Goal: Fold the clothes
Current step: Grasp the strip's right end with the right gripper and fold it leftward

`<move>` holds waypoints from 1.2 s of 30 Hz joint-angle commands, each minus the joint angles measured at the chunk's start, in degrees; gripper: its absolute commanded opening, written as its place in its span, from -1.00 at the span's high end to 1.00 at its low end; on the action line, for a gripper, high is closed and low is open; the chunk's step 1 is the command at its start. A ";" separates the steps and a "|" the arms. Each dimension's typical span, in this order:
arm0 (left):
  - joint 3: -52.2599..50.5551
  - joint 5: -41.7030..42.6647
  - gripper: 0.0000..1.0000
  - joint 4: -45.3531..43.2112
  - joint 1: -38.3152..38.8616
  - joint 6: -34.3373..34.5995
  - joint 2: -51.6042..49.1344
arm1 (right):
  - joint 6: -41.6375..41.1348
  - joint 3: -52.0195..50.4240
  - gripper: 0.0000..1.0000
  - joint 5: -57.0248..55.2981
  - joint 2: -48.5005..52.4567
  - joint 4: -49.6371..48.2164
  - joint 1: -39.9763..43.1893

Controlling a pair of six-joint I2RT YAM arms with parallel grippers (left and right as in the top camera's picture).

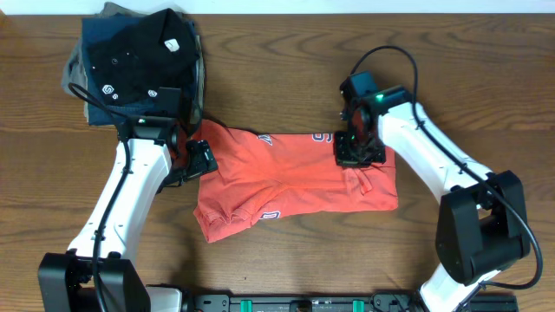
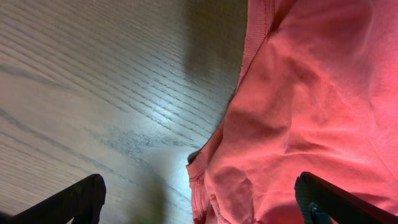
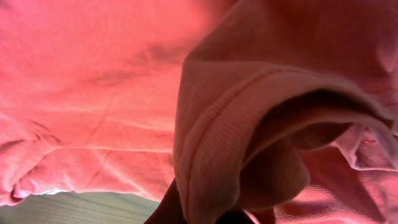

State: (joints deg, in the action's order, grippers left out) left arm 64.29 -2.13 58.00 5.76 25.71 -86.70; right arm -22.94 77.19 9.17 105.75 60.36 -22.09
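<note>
A red-orange T-shirt (image 1: 295,182) is laid crumpled and partly folded on the middle of a wooden table (image 1: 277,69). Its printed lettering is only half visible among the creases.

The left arm (image 1: 121,204) is stretched forward from the near edge and bent inward, so that the left gripper (image 1: 201,161) is held at the shirt's left edge. In the wrist view its fingers (image 2: 78,199) are seen spread wide apart, with bare wood and a stitched hem between them, and nothing is gripped.

The right arm (image 1: 425,147) is arched in from the right, and the right gripper (image 1: 357,154) is pointed down onto the shirt's upper right part. There it is closed on a raised fold of fabric. In the wrist view the fingertips are almost wholly buried by cloth.

A pile of other garments, topped by a black shirt (image 1: 139,52), is set at the far left corner. Its near edge is covered by the left arm's wrist.
</note>
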 commanded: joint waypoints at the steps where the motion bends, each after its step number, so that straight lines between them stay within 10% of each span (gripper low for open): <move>1: -0.44 -0.87 -0.96 -0.02 -0.28 0.52 -0.22 | -2.38 -0.83 0.88 0.07 -1.49 -0.44 -1.57; 6: -0.44 -0.87 -0.96 -0.07 -0.28 0.52 -0.22 | -3.39 -0.85 0.78 0.07 -1.49 -1.22 -3.26; 12: -0.44 -0.87 -0.96 -0.09 -0.28 0.52 -0.22 | -3.43 -0.85 -0.34 0.07 -1.49 -2.43 -4.20; 36: -0.44 -0.87 -0.96 -0.46 -0.28 0.52 -0.22 | 7.80 1.29 -0.73 -0.33 -1.49 1.97 10.86</move>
State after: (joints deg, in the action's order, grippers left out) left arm 64.29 -2.13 57.41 5.76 25.71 -86.70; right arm -18.94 80.27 6.85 105.56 63.26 -11.40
